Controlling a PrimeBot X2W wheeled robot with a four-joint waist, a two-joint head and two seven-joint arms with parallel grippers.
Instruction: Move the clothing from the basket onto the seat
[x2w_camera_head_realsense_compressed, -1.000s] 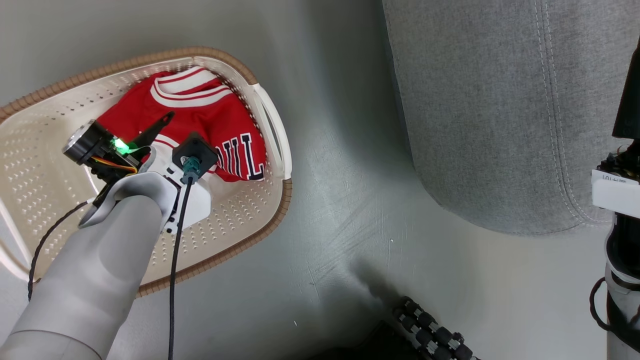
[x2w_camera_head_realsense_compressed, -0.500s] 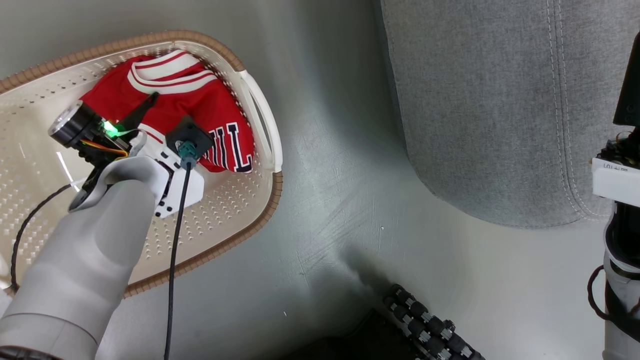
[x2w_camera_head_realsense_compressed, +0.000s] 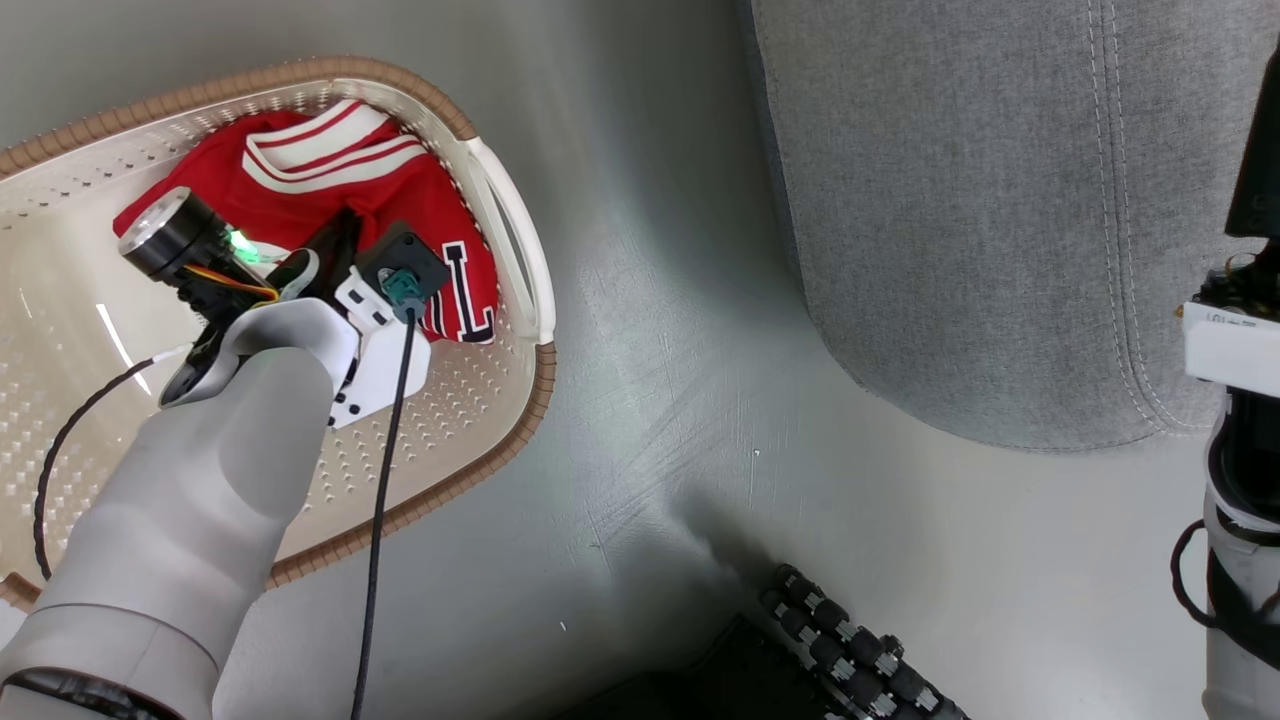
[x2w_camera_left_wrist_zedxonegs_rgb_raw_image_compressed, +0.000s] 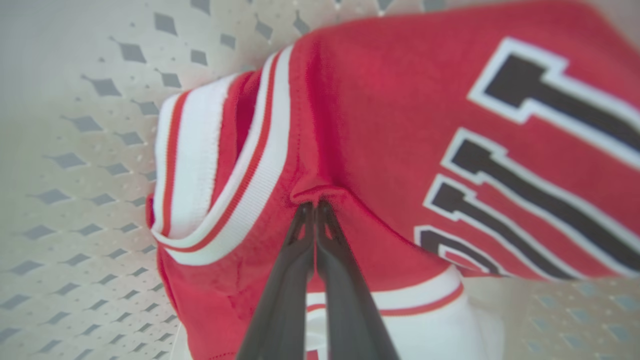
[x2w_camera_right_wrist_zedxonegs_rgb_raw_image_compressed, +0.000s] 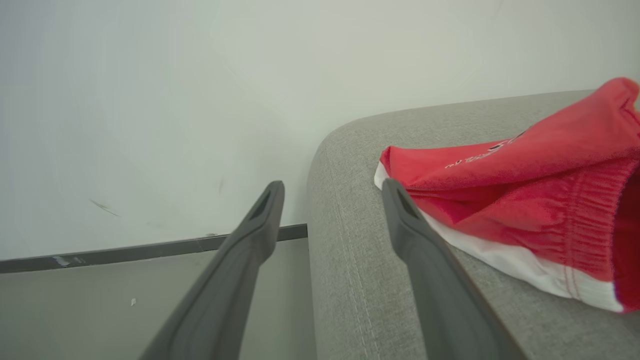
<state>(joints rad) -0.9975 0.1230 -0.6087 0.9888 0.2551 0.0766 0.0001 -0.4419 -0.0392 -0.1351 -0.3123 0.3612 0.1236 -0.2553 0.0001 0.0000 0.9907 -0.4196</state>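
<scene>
The cream basket (x2w_camera_head_realsense_compressed: 540, 390) with a brown rim stands on the floor at the left of the head view. In it lies a red jersey (x2w_camera_head_realsense_compressed: 420, 200) with white stripes and dark letters. My left gripper (x2w_camera_left_wrist_zedxonegs_rgb_raw_image_compressed: 314, 204) reaches down into the basket and is shut on a raised fold of this jersey (x2w_camera_left_wrist_zedxonegs_rgb_raw_image_compressed: 380, 140), beside its striped trim. The grey seat (x2w_camera_head_realsense_compressed: 980, 200) takes up the upper right. On the seat (x2w_camera_right_wrist_zedxonegs_rgb_raw_image_compressed: 360, 280) lies a second red garment (x2w_camera_right_wrist_zedxonegs_rgb_raw_image_compressed: 525, 200) with small white print. My right gripper (x2w_camera_right_wrist_zedxonegs_rgb_raw_image_compressed: 332, 192) stands open just left of that garment, holding nothing.
Grey floor (x2w_camera_head_realsense_compressed: 650, 350) separates basket and seat. A dark roller assembly (x2w_camera_head_realsense_compressed: 850, 650) sits at the bottom centre. A black cable (x2w_camera_head_realsense_compressed: 385, 500) hangs along my left forearm. My right arm (x2w_camera_head_realsense_compressed: 1240, 400) stands at the far right edge. A pale wall with dark baseboard (x2w_camera_right_wrist_zedxonegs_rgb_raw_image_compressed: 150, 250) lies behind the seat.
My left gripper's fingers have shut on a fold of the jersey, bunching the cloth. The left wrist has shifted slightly right over the letters. The right gripper stays open.
</scene>
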